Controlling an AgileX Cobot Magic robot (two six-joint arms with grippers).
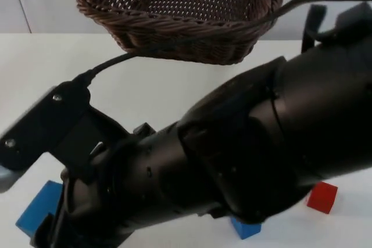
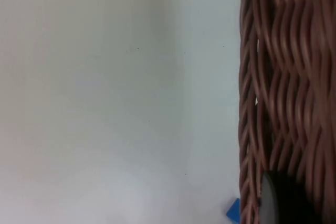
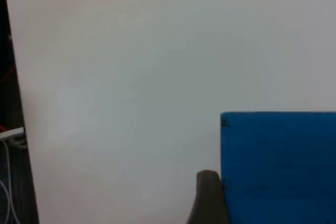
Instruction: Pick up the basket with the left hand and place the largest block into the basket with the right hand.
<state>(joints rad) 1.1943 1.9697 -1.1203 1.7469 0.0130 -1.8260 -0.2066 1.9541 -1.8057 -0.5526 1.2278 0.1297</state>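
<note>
The right arm (image 1: 250, 149) takes up most of the top view, reaching down across the white table (image 1: 174, 85) toward its near left part. Behind it the brown wicker basket (image 1: 186, 10) hangs above the table's far side, tilted, lifted clear of the surface. In the left wrist view the basket's woven wall (image 2: 286, 93) stands close against the camera, and one dark fingertip (image 2: 281, 198) of the left gripper lies pressed against the weave, so the left gripper (image 2: 286, 203) is clamped on the basket's rim.

The largest block (image 1: 40, 207), a blue cube, is held up off the table by the right gripper at the near left, right beside the right arm's wrist end. In the right wrist view its blue face (image 3: 278, 166) stands just beside one dark fingertip (image 3: 209, 198) of the right gripper, the tip touching the block's side. The other finger cannot be seen, so I cannot tell how wide the right gripper stands, but the block lies between its fingers.

A smaller blue block (image 1: 245, 228) peeks out under the arm at the near middle. A small red block (image 1: 321, 197) sits on the table to the right, well apart from the large one.
</note>
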